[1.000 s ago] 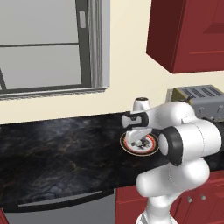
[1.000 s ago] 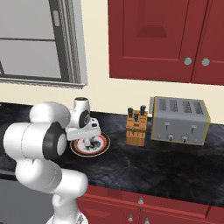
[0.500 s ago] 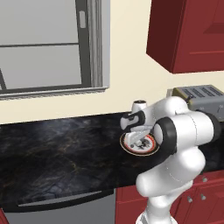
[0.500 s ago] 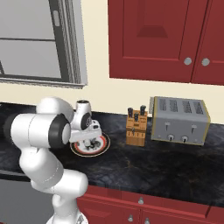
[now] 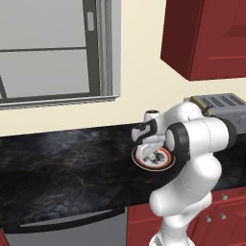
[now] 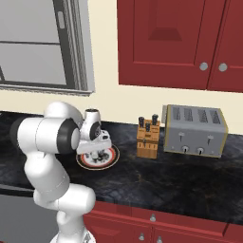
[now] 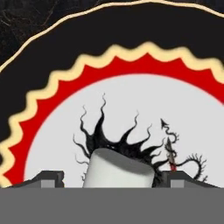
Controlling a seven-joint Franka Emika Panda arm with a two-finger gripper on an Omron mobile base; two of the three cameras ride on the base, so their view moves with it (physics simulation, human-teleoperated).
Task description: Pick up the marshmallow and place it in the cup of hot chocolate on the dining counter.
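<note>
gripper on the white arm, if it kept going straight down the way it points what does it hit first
The small white marshmallow between the gripper fingertips, then the red-rimmed round plate under it; depth is unclear.

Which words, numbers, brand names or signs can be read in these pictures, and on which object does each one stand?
There is no readable text in any view.
The plate carries only a red zigzag ring and a black spiky drawing, no letters.
The toaster has small knobs on its front; any marks beside them are too small to read.
The knife block and the red cabinet doors bear no label.
</note>
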